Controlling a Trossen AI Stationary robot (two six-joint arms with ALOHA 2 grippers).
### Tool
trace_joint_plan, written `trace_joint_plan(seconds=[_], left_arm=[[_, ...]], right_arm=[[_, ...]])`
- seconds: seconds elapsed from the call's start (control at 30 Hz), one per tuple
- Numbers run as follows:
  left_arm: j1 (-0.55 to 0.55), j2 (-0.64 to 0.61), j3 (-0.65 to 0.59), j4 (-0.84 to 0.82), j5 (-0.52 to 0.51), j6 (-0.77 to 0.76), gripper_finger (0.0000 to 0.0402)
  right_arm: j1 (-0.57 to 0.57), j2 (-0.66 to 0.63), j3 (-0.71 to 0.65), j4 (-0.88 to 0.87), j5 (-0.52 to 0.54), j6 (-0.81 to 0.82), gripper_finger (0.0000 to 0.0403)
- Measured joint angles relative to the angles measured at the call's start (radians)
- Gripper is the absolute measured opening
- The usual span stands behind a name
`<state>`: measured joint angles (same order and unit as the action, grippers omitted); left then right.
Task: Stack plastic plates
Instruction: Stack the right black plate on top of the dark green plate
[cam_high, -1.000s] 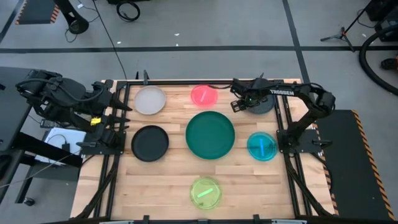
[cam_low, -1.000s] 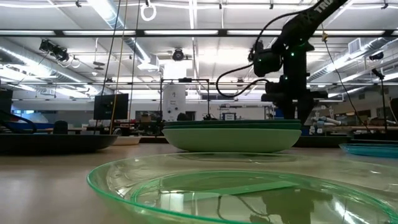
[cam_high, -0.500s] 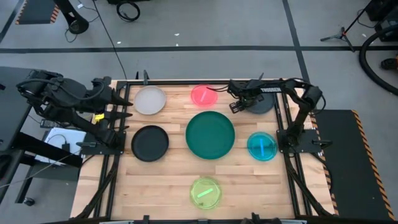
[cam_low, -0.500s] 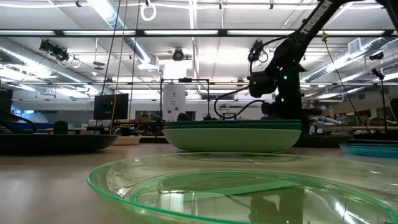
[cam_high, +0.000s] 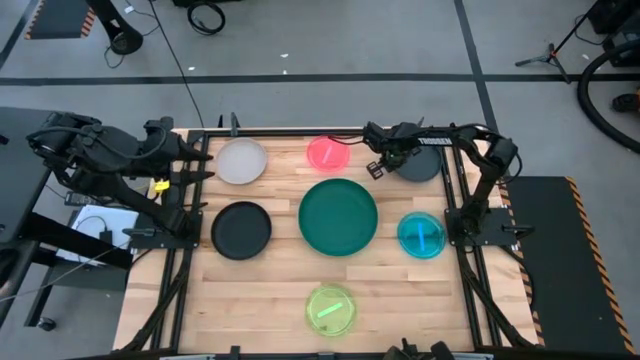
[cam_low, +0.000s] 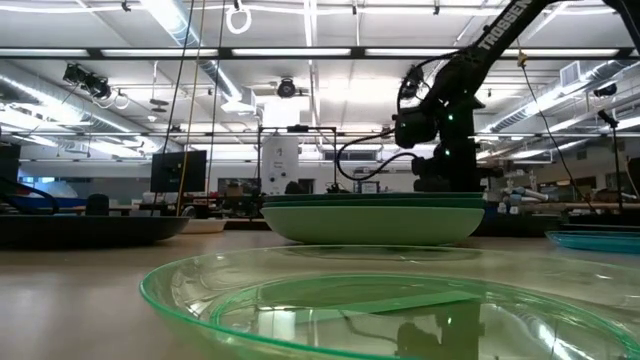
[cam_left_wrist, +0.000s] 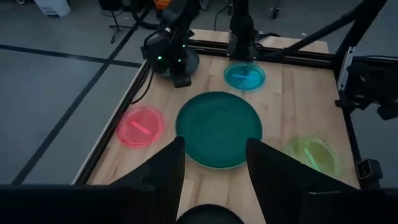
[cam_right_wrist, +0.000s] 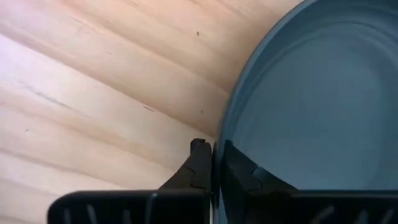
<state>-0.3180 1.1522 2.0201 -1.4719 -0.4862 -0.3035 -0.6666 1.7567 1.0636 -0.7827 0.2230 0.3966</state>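
Observation:
Plastic plates lie spread on the wooden table: light grey and pink at the far side, a large dark green one in the middle, black at the left, cyan at the right, yellow-green near the front. Another black plate lies at the far right. My right gripper is shut on its left rim. My left gripper waits open at the table's left edge, high above the table top. My right gripper pinches the far-right black plate's rim on the side facing the pink plate. One finger is outside the rim and one finger is inside the dish. The fingers come from above, pointing down. The plate lies flat on the table.
A black metal frame runs around the table top, with the arm mounts on both sides. Bare wood lies between the plates, most of it at the near left and near right.
My right gripper has reached a little toward the table's left, along the far side, and now stands at the black plate's left rim. No plate has shifted.

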Motion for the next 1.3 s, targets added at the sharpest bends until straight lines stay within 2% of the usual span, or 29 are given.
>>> trace_joint_plan(seconds=[0.13, 0.27, 0.53, 0.73, 0.83, 0.97, 1.3], left_arm=[[0.0, 0.007, 0.0, -0.005, 0.003, 0.0, 0.0176], [0.0, 0.024, 0.0, -0.042, 0.036, 0.0, 0.0176], [0.0, 0.066, 0.0, -0.099, 0.038, -0.032, 0.0176], [0.0, 0.064, 0.0, -0.099, 0.038, -0.029, 0.0176], [0.0, 0.063, 0.0, -0.099, 0.037, -0.026, 0.0176], [0.0, 0.064, 0.0, -0.099, 0.037, -0.025, 0.0176], [0.0, 0.065, 0.0, -0.099, 0.038, -0.026, 0.0176]], right_arm=[[0.033, -0.026, 0.032, -0.054, 0.022, -0.011, 0.0017], [0.13, -0.08, 0.075, -0.085, 0.052, -0.067, 0.0013], [0.468, -0.153, 0.224, -0.2, -0.014, -0.118, 0.0013], [0.731, -0.136, 0.302, -0.171, -0.014, -0.167, 0.0013], [0.812, -0.105, 0.308, -0.135, -0.014, -0.164, 0.0013], [0.846, -0.03, 0.308, -0.113, -0.019, -0.139, 0.0013], [0.814, 0.109, 0.309, 0.003, -0.066, -0.142, 0.0021]])
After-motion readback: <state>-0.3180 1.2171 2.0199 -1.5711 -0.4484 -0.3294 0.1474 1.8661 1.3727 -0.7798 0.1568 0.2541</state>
